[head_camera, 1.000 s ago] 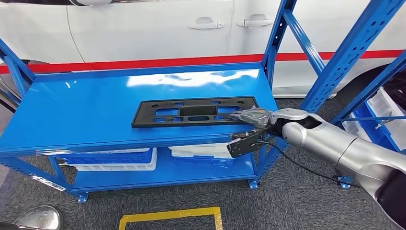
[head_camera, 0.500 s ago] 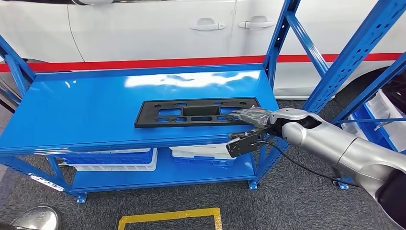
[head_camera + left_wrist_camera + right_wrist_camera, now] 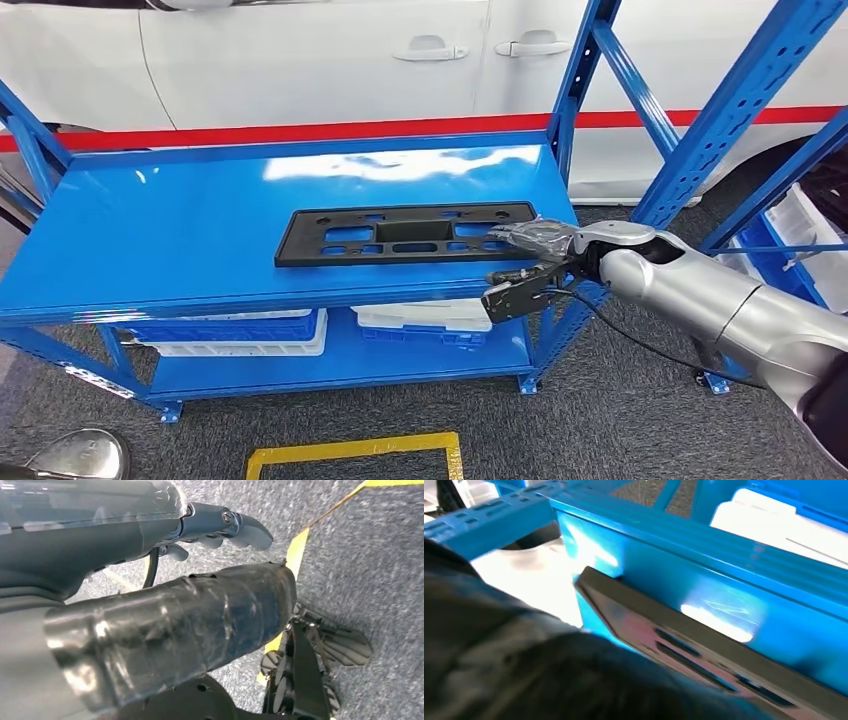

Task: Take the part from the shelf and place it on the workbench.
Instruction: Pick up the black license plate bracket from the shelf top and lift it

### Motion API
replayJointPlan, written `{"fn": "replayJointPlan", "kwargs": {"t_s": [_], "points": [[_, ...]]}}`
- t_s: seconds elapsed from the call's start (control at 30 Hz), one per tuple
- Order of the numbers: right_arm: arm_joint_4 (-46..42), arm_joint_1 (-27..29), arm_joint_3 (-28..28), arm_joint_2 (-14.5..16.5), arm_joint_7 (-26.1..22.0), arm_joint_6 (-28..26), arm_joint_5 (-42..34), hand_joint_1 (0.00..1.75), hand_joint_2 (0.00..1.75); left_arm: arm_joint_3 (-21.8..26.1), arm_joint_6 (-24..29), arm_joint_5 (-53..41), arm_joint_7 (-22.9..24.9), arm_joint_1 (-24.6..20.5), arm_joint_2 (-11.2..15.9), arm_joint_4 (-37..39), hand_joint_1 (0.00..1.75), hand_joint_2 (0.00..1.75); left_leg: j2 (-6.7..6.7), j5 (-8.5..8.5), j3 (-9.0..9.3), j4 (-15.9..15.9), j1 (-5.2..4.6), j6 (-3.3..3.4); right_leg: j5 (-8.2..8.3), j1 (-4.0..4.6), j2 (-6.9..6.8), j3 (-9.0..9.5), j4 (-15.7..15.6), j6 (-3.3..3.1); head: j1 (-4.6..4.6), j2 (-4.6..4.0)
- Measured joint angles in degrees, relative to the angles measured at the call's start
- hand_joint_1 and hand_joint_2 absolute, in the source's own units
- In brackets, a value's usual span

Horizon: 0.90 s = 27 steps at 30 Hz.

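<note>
Against the earlier head view, we saw the flat black slotted plastic part (image 3: pixel 408 234) lying slightly further left on the glossy blue metal surface (image 3: pixel 170 230). Our right hand (image 3: pixel 535 240) sat slightly further right, at the part's right end. Its clear wrap hid the fingers; we could not tell whether they gripped. Our left hand (image 3: pixel 150 625) hung over grey carpet, fingers together, holding nothing we could see.

Silver right arm (image 3: pixel 720 300) (black cable trailing), plastic-wrapped hand (image 3: pixel 540 240).
</note>
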Motion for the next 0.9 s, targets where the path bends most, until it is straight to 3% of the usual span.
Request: {"fn": "replayJointPlan", "kwargs": {"t_s": [0.07,0.13,0.2,0.23,0.33,0.4,0.53,0.6,0.67,0.7,0.73,0.77,0.83,0.9], "points": [[-0.3,-0.1,0.0,-0.1,0.0,0.0,0.0,0.0,0.0,0.0,0.1,0.0,0.0,0.0,0.0,0.0,0.0,0.0,0.03,-2.39,-1.55,3.6,-0.01,-0.4,0.3,-0.3,-0.12,0.3,-0.5,-0.8,-0.04,0.0],[-0.5,-0.1,0.0,-0.1,0.1,0.1,0.0,0.0,0.0,0.0,0.1,0.0,0.0,0.1,0.0,0.0,0.0,0.0,0.03,-5.91,-4.82,10.9,0.04,-0.6,0.27,-0.15,-0.21,0.33,-0.5,-1.17,-0.06,-0.01],[-0.6,0.1,0.0,-0.1,0.1,0.1,0.0,0.0,0.0,0.0,0.1,0.0,0.1,0.2,0.0,0.0,0.0,0.0,0.04,-6.91,-7.06,15.5,0.06,-0.72,0.14,-0.05,-0.18,0.3,-0.3,-1.28,-0.06,-0.01],[-0.7,0.1,0.0,-0.1,0.1,0.2,0.0,0.0,0.0,0.0,0.1,0.0,0.1,0.2,0.0,0.0,0.0,0.0,0.05,-5.81,-6.76,14.7,0.07,-0.69,0.04,-0.03,-0.14,0.3,-0.1,-1.29,-0.06,-0.01],[-1.0,0.1,0.0,-0.2,0.2,0.2,-0.1,0.0,0.0,0.0,0.1,-0.1,0.1,0.1,0.0,0.0,0.0,0.0,0.05,-0.75,-1.88,4.3,-0.03,-0.23,-0.48,0.1,-0.04,0.23,0.6,-0.87,-0.06,-0.01],[-1.1,0.1,0.0,-0.6,0.3,0.2,-0.1,0.0,0.0,0.0,0.0,-0.2,0.1,0.1,0.0,0.0,0.0,0.0,-0.02,-0.03,-0.2,0.7,-0.21,0.15,-0.64,0.27,-0.06,0.01,0.9,-0.35,-0.03,0.0],[-1.5,0.1,0.0,-1.1,0.3,0.3,-0.1,0.0,0.0,0.0,-0.1,-0.2,0.1,0.1,-0.1,0.0,0.0,0.0,0.03,0.47,0.02,-0.1,-0.13,1.22,-1.3,0.09,0.0,-0.44,1.7,0.8,-0.01,-0.01],[-1.7,0.0,0.0,-1.6,0.4,0.4,-0.2,0.0,0.0,0.0,-0.1,-0.3,0.1,0.1,-0.1,0.0,0.0,0.0,0.08,0.74,0.09,-0.5,0.06,1.78,-4.22,-0.13,-0.01,-2.59,6.5,1.43,0.02,0.0],[-1.8,0.2,0.0,-1.9,0.6,0.6,-0.3,0.0,0.0,0.0,-0.2,-0.3,0.1,0.1,-0.1,0.0,0.0,0.0,0.05,0.74,0.04,-0.5,0.06,1.97,-7.35,-0.31,-0.02,-6.02,13.6,1.94,0.03,0.01],[-1.9,0.4,0.1,-2.1,0.7,0.7,-0.4,0.0,0.0,0.0,-0.2,-0.3,0.1,0.1,-0.1,0.0,0.0,0.0,0.04,0.72,0.05,-0.5,0.06,1.97,-7.73,-0.4,-0.04,-7.08,15.7,2.08,0.03,0.01],[-2.0,0.5,0.1,-2.2,0.7,0.7,-0.5,0.0,0.0,0.0,-0.2,-0.4,0.1,0.1,-0.1,0.0,0.0,0.0,0.05,0.69,0.06,-0.5,0.06,1.95,-7.01,-0.47,-0.06,-7.18,15.7,2.13,0.03,0.0],[-2.1,0.6,0.1,-2.3,0.7,0.8,-0.6,0.0,0.0,0.0,-0.2,-0.4,0.1,0.1,-0.1,0.0,0.0,0.0,0.05,0.65,0.1,-0.4,0.07,1.88,-5.3,-0.52,-0.09,-6.14,13.5,2.09,0.03,0.0],[-2.3,0.5,0.0,-2.6,0.9,0.8,-0.8,0.0,0.0,0.0,-0.3,-0.5,0.1,0.1,-0.2,0.0,0.0,0.0,0.04,0.51,0.17,-0.3,-0.02,1.62,-1.6,-0.45,-0.13,-2.36,5.7,1.78,0.03,-0.01],[-2.4,0.4,0.0,-2.8,1.0,0.8,-0.8,0.0,0.0,0.0,-0.3,-0.6,0.1,0.0,-0.3,0.0,0.0,0.0,0.01,0.47,0.1,-0.2,-0.15,1.15,-0.26,-0.12,-0.06,-0.17,0.9,1.26,0.02,0.0]]}}
